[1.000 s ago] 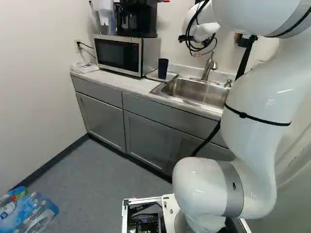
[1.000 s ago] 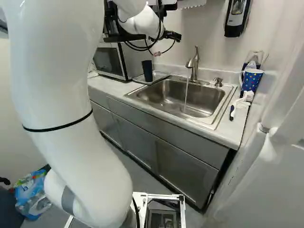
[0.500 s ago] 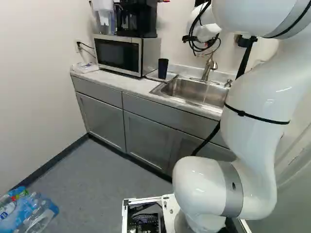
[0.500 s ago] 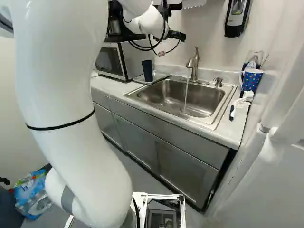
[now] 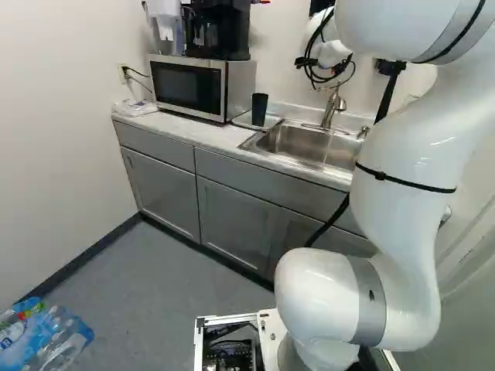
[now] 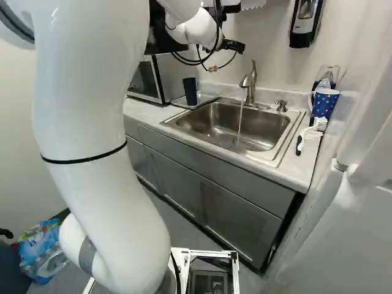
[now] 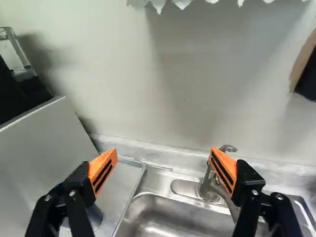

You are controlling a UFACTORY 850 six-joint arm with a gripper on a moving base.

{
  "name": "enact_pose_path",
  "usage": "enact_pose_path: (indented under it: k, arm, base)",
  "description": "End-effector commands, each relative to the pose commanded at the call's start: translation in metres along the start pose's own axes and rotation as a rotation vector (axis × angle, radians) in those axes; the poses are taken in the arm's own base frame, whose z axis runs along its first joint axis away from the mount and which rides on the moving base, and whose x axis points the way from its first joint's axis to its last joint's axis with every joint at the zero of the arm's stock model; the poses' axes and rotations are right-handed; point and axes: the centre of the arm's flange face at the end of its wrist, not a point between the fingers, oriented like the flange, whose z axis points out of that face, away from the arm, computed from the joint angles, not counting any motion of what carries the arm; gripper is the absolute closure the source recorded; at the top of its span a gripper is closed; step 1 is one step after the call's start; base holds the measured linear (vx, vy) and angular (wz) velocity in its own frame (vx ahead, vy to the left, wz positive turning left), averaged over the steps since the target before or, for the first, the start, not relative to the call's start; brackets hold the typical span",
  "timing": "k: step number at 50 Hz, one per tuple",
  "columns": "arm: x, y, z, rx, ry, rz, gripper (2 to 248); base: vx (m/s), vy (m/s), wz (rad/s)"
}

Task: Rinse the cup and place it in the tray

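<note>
Countertop (image 6: 145, 116) and sink (image 6: 292, 130) along the wall (image 6: 275, 67) — dark cup (image 6: 190, 90) on the tray (image 6: 207, 98), spotted mug (image 6: 324, 105) near the rear corner; gripper (image 6: 232, 46) wide open — nothing held.

Looks like a little kitchenette tbh, steel sink (image 6: 234, 127) with a running tap (image 6: 249, 82) mid-frame in the right base view, microwave (image 5: 188, 86) up top left-of-centre in the left base view, coffee maker (image 5: 216, 29) sitting on it, grey cabinets (image 5: 236, 222) below
</note>
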Motion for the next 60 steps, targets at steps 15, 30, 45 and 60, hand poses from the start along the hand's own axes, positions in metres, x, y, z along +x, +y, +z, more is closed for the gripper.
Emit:
enact_pose_path:
  k: [15,30,45,60]
  arm:
    - [0.003,0.009,0.015,-0.014,0.006,0.004,3]
    - [0.006,0.019,0.030,-0.027,0.012,0.007,3]
    - [0.008,0.028,0.044,-0.041,0.019,0.010,3]
    - [0.010,0.036,0.058,-0.050,0.026,0.012,3]
  base:
    - [0.000,0.000,0.000]
    - [0.000,0.000,0.000]
    - [0.000,0.000,0.000]
    - [0.000,0.000,0.000]
